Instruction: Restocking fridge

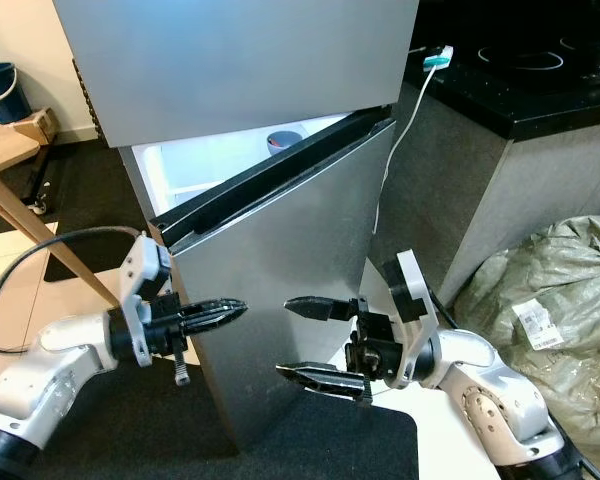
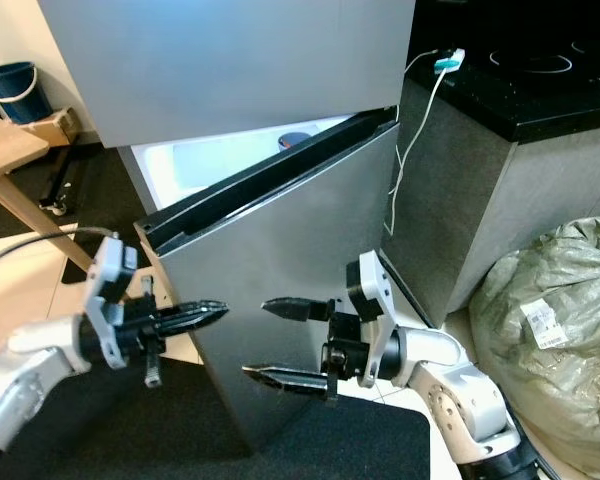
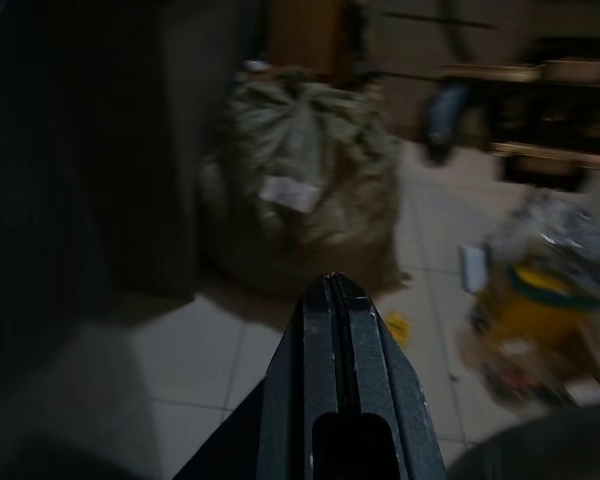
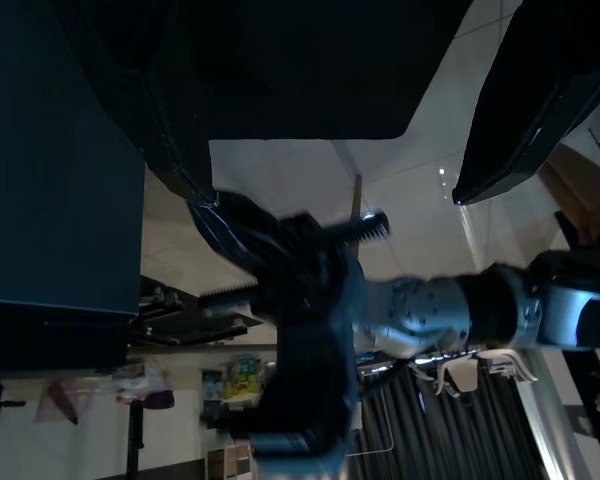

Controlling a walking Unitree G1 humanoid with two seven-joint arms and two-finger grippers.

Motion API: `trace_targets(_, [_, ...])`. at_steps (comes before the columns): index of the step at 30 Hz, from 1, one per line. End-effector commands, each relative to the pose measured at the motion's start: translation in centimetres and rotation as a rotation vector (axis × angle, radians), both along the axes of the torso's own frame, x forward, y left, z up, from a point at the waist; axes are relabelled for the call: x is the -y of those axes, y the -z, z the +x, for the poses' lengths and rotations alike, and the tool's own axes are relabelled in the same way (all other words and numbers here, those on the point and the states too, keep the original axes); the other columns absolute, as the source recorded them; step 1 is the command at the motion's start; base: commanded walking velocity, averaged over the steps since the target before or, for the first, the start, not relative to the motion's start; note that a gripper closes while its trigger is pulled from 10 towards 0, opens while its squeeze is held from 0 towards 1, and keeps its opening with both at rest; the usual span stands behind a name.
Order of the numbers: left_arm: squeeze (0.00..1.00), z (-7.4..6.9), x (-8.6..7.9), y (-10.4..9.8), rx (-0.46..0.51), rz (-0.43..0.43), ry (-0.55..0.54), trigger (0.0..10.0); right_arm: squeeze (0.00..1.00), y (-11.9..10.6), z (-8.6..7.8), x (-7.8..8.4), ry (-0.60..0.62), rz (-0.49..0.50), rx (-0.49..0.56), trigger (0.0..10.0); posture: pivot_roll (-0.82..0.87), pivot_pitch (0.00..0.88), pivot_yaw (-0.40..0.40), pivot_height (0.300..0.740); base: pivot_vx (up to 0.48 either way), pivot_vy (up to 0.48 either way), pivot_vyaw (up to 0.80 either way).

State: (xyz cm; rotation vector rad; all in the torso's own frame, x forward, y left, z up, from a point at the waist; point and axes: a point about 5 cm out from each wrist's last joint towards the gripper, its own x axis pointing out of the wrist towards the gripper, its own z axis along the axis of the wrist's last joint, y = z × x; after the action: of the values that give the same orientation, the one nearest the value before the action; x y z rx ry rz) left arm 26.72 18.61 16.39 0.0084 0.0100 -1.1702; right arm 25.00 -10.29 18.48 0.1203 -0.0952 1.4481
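Tall grey fridge (image 1: 280, 250) right in front, standing up straight, long side going up and down. Lower door (image 1: 290, 290) swung a little way out, top edge slanting up to the right, bright white inside showing behind it. Left gripper (image 1: 230, 310) low by the door's left edge, pressed together, pointing right at the door. Right gripper (image 1: 305, 340) low before the door, spread wide, pointing left. Stuffed sack (image 1: 555, 300) on the floor, far right.
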Motion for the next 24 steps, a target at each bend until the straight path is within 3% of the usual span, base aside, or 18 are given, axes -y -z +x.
trace_targets(1, [0.0,0.1,-0.1,1.0,-0.021,0.015,-0.035,10.0,0.0,-0.1,0.2,0.1,0.016,0.005,0.012,10.0,-0.02,0.045,0.029,0.74,0.0,0.0,0.0])
trace_targets(7, [0.0,1.1,-0.6,2.4,-0.036,0.023,-0.137,10.0,0.0,-0.1,0.4,0.1,0.033,0.004,0.019,10.0,-0.02,0.047,0.029,0.74,0.0,0.0,0.0])
trace_targets(9, [0.0,2.6,-1.5,2.7,-0.012,0.025,-0.262,10.0,0.0,-0.2,0.6,0.0,0.052,0.008,0.027,10.0,-0.02,0.051,0.033,0.74,0.0,0.0,0.0])
trace_targets(10, [0.0,2.6,-1.5,2.7,-0.012,0.025,-0.262,10.0,0.0,-0.2,0.6,0.0,0.052,0.008,0.027,10.0,-0.02,0.051,0.033,0.74,0.0,0.0,0.0])
trace_targets(13, [0.0,4.2,-3.2,2.0,0.046,-0.005,-0.42,10.0,0.0,-0.3,0.7,-0.1,0.076,0.023,0.036,10.0,-0.03,0.056,0.032,0.74,0.0,0.0,0.0])
trace_targets(19, [0.0,4.6,-3.4,1.7,0.07,-0.023,-0.445,10.0,0.0,-0.3,0.9,-0.3,0.094,0.021,0.041,10.0,-0.03,0.06,0.028,0.74,0.0,0.0,0.0])
trace_targets(24, [0.0,5.3,-3.2,1.2,0.101,-0.048,-0.449,10.0,0.0,0.1,2.3,-0.1,0.223,0.003,0.058,10.0,-0.03,0.066,0.027,0.74,0.0,0.0,0.0])
